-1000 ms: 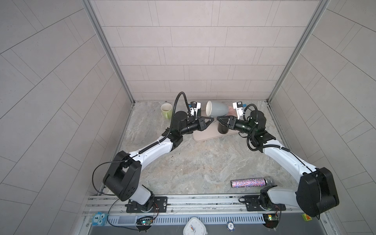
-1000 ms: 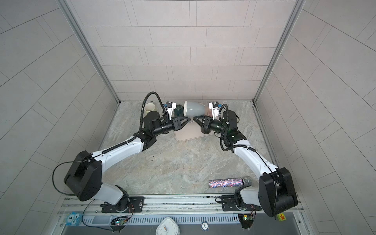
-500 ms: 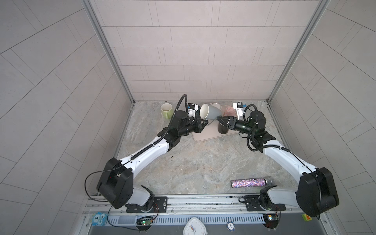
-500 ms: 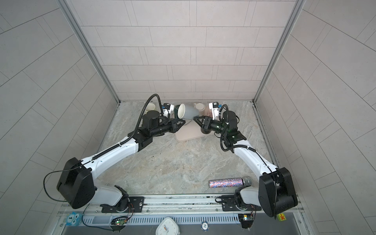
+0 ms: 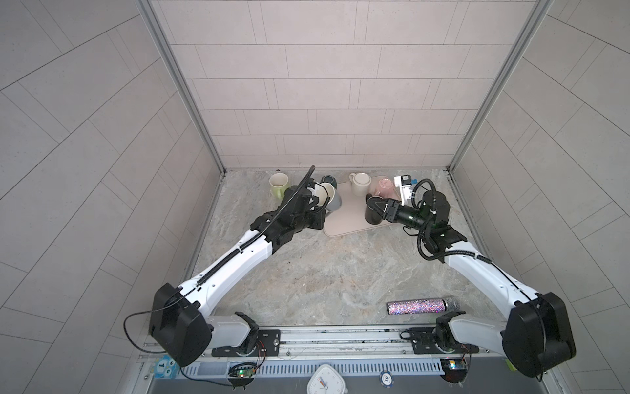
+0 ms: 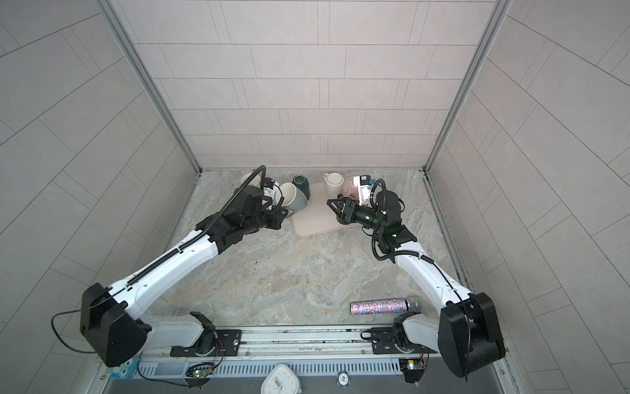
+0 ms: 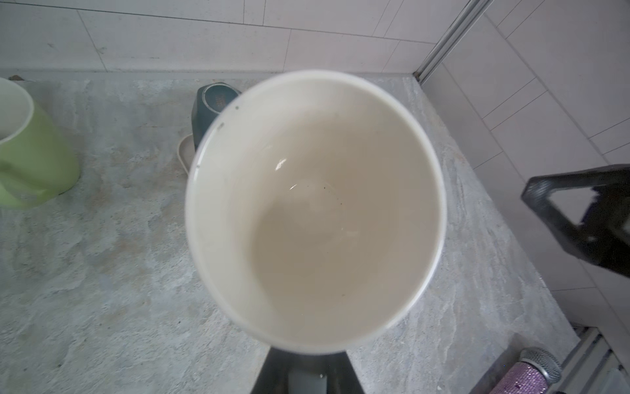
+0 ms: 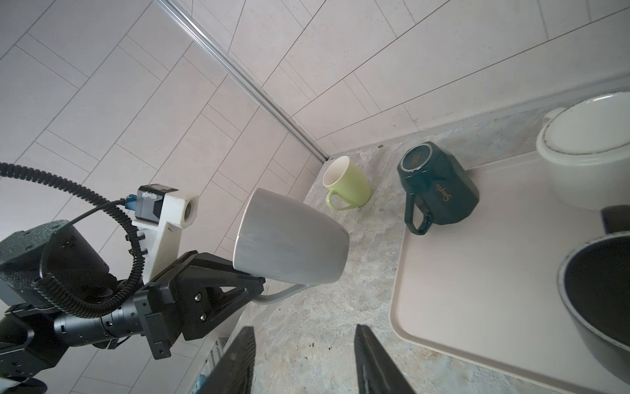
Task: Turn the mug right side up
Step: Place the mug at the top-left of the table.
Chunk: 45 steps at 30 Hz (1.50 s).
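Grey mug (image 5: 330, 202) – found just left of centre in both top views, beside the left edge of the tray (image 5: 344, 223). It is clear of the table and tipped on its side, mouth turned back toward the left arm. The left gripper (image 8: 255, 290) is clamped tight on the mug's handle; the right wrist view confirms contact there.

Right gripper (image 5: 372, 204) sits right of centre over the tray, next to the black mug (image 5: 374, 216). Its fingers (image 8: 370, 354) stand partly apart and hold nothing.

Also noted along the upper edge of the table – green mug (image 5: 279, 182) upright, dark green mug (image 8: 438, 186) inverted on the tray corner.
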Each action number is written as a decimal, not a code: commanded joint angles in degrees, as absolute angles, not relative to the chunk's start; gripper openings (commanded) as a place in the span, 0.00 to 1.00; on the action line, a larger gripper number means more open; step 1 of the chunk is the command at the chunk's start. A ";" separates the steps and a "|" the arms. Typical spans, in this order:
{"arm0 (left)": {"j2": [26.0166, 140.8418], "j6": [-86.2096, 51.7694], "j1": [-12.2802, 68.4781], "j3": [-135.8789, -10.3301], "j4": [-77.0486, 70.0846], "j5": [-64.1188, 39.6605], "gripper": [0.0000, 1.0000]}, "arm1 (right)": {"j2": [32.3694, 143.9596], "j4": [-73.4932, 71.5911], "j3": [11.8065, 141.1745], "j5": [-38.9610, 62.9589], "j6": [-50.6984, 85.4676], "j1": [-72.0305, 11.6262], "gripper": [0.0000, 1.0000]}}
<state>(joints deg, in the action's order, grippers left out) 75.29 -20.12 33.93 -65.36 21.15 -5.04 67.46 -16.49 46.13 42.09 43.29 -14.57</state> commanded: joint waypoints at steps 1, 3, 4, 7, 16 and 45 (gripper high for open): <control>72.87 -16.35 34.01 -68.05 23.68 -0.12 0.00 | 62.77 -5.47 46.74 37.31 35.27 -14.45 0.49; 72.80 -15.89 33.93 -67.39 24.93 2.02 0.00 | 60.94 3.01 48.19 33.15 30.62 -14.35 0.49; 72.77 -15.82 33.78 -66.63 25.03 3.19 0.00 | 59.96 7.15 48.74 30.86 28.64 -14.35 0.50; 72.92 -15.84 32.69 -65.35 25.52 5.33 0.00 | 57.77 16.11 50.20 25.59 24.42 -14.35 0.53; 74.32 -17.03 22.50 -60.62 24.12 10.39 0.00 | 51.63 23.26 47.13 22.59 23.12 -14.31 0.60; 99.77 -15.89 1.74 -73.42 7.32 9.45 0.00 | 47.57 26.55 40.29 22.25 24.72 -14.33 0.60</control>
